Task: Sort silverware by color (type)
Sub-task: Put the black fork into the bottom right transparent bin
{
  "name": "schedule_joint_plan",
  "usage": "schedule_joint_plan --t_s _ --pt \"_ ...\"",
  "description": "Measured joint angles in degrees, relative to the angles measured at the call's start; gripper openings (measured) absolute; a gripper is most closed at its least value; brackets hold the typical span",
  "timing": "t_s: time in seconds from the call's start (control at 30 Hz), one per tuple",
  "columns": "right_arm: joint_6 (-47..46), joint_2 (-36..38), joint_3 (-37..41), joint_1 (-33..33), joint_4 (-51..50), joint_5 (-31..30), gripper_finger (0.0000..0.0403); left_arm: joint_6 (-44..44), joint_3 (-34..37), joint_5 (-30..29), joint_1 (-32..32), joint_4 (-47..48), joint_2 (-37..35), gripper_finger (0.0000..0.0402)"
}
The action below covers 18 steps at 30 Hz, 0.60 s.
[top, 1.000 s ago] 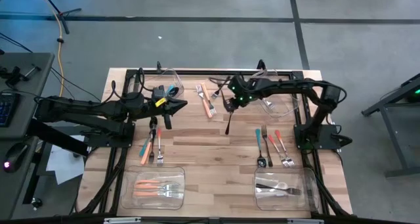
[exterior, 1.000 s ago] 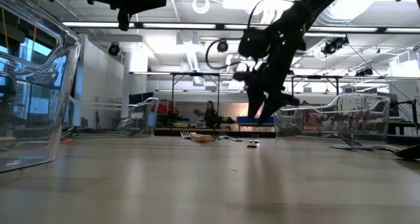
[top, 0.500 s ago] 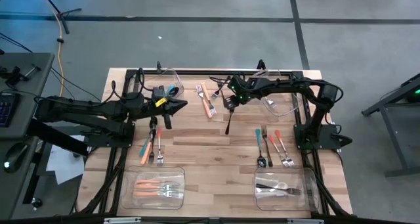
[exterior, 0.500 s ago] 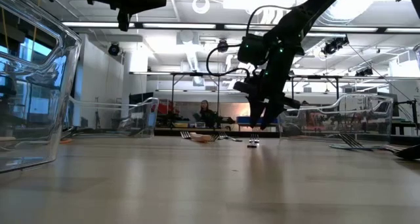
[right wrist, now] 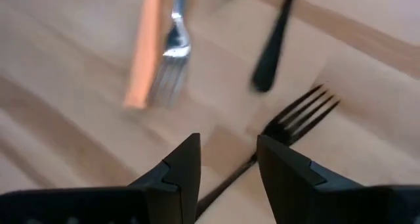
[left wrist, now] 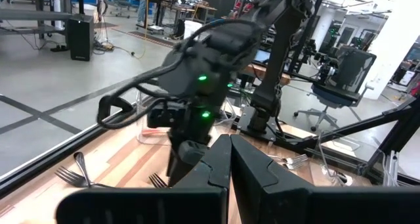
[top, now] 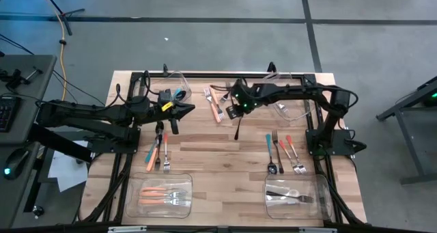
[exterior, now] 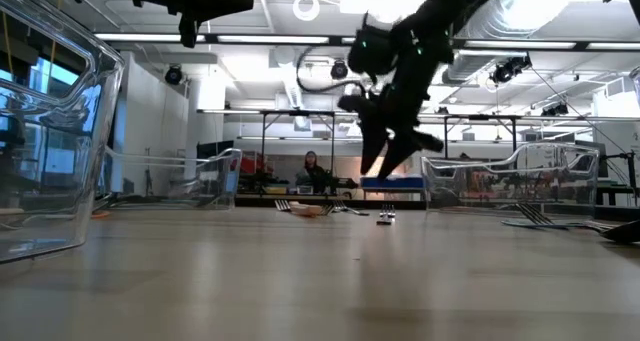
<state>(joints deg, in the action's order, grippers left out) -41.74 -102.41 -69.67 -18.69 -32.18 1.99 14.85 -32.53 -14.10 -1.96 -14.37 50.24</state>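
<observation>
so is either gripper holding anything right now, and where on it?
Nothing held. Right gripper is open above the black fork lying on the table; left gripper is shut, empty.

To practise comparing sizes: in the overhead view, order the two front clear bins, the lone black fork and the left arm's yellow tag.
1. Front-left bin and front-right bin: alike, unranked.
2. Black fork.
3. Yellow tag.

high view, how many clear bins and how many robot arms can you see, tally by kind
clear bins: 4
robot arms: 2
total: 6
</observation>
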Motion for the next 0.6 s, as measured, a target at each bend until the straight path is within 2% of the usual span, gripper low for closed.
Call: schedule_joint_plan --t_s 0.13,0.3,0.6 --pt "-3.9 0.0 -3.7 3.7 -4.3 -5.4 0.0133 0.0 0.0 0.0 0.0 0.0 0.0 0.0000" --pt "-13.6 0.0 -3.1 5.3 -7.3 -11.5 0.0133 0.0 0.0 0.0 0.0 0.0 0.0 0.0000" --pt "-23.6 0.0 2.4 5.9 -5.7 -12.3 0.0133 0.0 0.0 0.0 0.0 0.0 0.0 0.0000"
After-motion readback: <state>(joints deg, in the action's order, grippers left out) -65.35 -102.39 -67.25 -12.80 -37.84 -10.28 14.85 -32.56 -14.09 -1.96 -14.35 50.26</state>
